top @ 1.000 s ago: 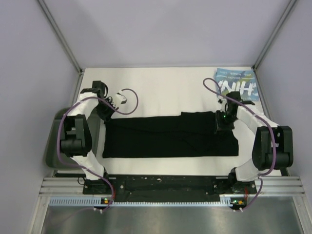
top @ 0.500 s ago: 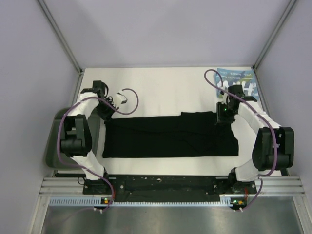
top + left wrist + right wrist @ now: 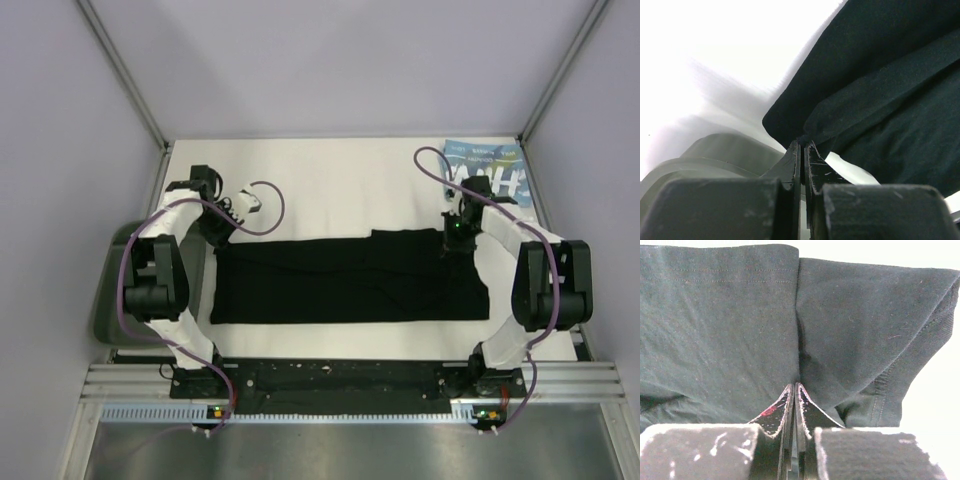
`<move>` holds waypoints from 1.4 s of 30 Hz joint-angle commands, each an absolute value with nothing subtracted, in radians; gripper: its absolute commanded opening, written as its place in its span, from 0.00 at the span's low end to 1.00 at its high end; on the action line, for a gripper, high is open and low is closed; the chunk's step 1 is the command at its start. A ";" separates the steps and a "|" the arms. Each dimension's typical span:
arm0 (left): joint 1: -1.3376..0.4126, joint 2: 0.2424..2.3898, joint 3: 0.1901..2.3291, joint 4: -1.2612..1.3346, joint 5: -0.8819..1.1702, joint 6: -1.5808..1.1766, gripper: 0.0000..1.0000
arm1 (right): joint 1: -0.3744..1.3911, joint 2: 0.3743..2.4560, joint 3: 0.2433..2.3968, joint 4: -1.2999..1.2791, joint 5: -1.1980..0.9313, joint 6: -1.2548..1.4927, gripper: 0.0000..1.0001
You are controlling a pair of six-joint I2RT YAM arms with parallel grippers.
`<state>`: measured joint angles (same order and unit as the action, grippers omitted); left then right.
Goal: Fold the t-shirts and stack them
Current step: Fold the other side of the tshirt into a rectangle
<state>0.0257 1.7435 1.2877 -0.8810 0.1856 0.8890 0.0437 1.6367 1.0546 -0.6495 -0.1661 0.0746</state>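
Observation:
The black t-shirt [image 3: 350, 280] lies folded into a long flat band across the middle of the white table. My left gripper [image 3: 222, 240] is at its far left corner, jaws shut on the shirt's corner [image 3: 790, 120]. My right gripper [image 3: 452, 238] is at the shirt's far right edge. In the right wrist view it [image 3: 795, 386] is shut, pinching a crease in the black fabric [image 3: 730, 315]. The light blue t-shirt [image 3: 490, 170] with white letters lies folded at the back right corner, partly hidden by the right arm.
A dark green tray [image 3: 105, 290] sits off the table's left edge, beside the left arm; its rim shows in the left wrist view [image 3: 715, 150]. Grey walls and metal posts enclose the table. White table [image 3: 340, 180] lies behind the black shirt.
My right gripper has moved a little toward the back, to the black shirt's far edge, and its elbow has swung inward. The left arm and the shirt have not visibly moved.

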 commanded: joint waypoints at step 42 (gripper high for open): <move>0.023 1.723 1.370 -0.871 0.209 0.894 0.00 | 0.029 1.500 1.011 -0.755 -0.181 0.095 0.00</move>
<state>0.0254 1.7435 1.3228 -0.8818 0.1864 0.8894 0.0360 1.5398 1.0206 -0.7223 -0.1799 0.0990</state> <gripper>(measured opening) 0.015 0.003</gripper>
